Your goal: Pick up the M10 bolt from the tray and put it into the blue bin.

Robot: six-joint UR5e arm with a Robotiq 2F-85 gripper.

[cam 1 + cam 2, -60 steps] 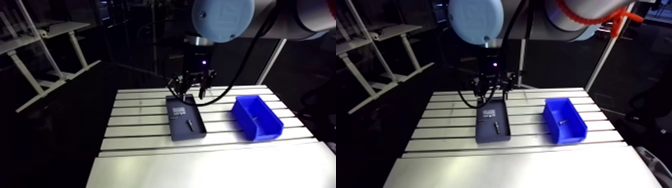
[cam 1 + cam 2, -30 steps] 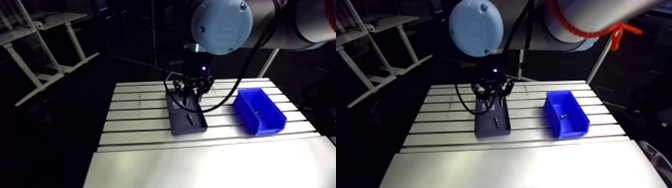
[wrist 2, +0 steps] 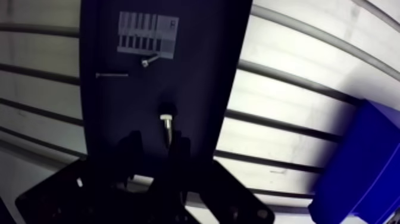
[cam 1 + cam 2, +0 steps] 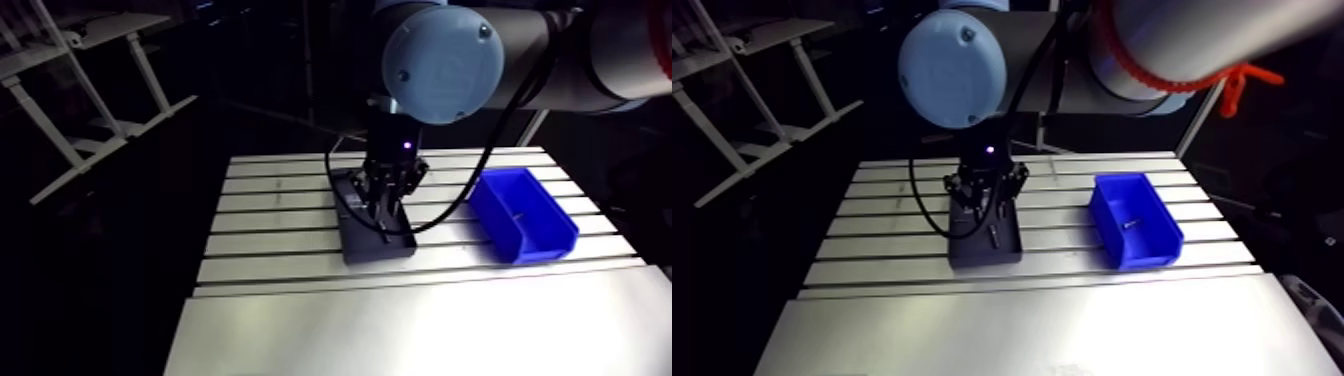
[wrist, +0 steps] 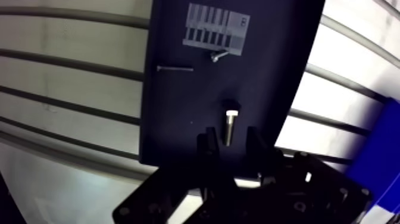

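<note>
Lowered toward the tray's (image 5: pixel 178 89) front edge, the gripper (image 5: pixel 230 136) is held open, empty; the M10 bolt (image 5: pixel 230 121) is straddled, shank crosswise to closing.

Robotics lab bench as I see it, slotted aluminium table (image 4: pixel 270 240) across mid-frame, blue bin (image 4: pixel 545 243) at right, dark tray (image 4: pixel 356 240) at centre, my arm's light-blue joint cap (image 4: pixel 443 52) upper centre.

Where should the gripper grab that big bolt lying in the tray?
Probably on its plain shank, from straight above: the M10 bolt lies flat on the tray floor, shank lined up between the open gripper's fingers, head pointing away.
</note>
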